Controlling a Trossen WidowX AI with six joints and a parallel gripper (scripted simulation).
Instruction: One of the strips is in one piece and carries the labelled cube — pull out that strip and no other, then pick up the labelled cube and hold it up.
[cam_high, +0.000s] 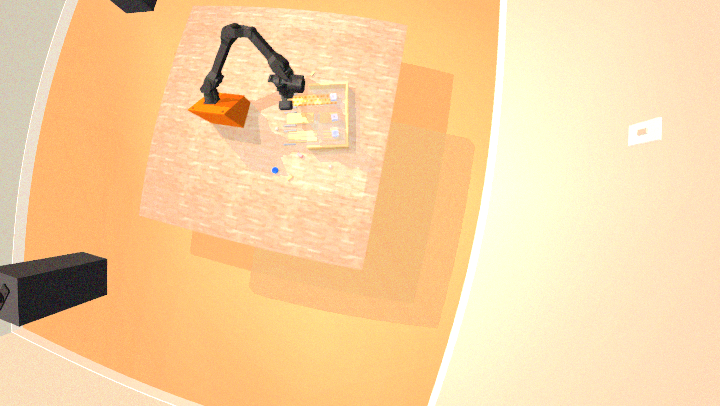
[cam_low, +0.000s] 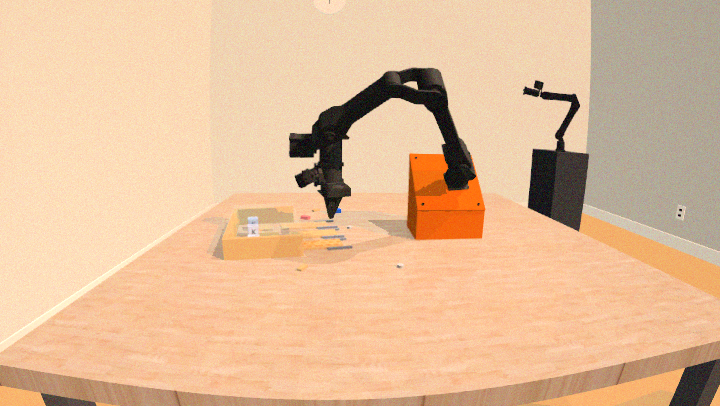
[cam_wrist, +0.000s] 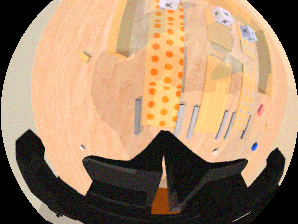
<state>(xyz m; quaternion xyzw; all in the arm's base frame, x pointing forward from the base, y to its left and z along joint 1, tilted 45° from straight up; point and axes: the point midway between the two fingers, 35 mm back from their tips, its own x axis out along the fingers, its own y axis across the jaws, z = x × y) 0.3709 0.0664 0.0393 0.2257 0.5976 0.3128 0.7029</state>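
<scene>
Stretching into a pale yellow, open-fronted tray (cam_high: 347, 116) (cam_low: 262, 248) (cam_wrist: 265, 65), the flat, orange-dotted strip (cam_high: 315, 99) (cam_wrist: 165, 95) bears a white lettered cube (cam_high: 333, 96) (cam_wrist: 170, 4) at its far end. Beside it lie a plain yellow strip (cam_high: 300, 118) (cam_wrist: 215, 95) and a finely striped strip (cam_high: 302, 135) (cam_wrist: 246, 95), with two more smooth, sharp-cornered lettered cubes (cam_high: 334, 116) (cam_wrist: 223, 16) at their far ends; which strips are whole is hard to tell. Slim gray bars (cam_wrist: 137, 116) flank the near ends. Black, wedge-shaped jaws (cam_high: 285, 106) (cam_low: 331, 216) point down by those ends, clenched with nothing visible between them. The tray's upright walls enclose the cubes on three sides. A red piece (cam_high: 300, 155) (cam_low: 305, 217) (cam_wrist: 260, 109) and a round blue piece (cam_high: 274, 170) (cam_low: 338, 210) (cam_wrist: 254, 146) rest outside on the wood-grained counter (cam_high: 226, 186) (cam_low: 352, 312) (cam_wrist: 60, 100), near a slanted orange base (cam_high: 229, 111) (cam_low: 448, 221) (cam_wrist: 160, 202).
</scene>
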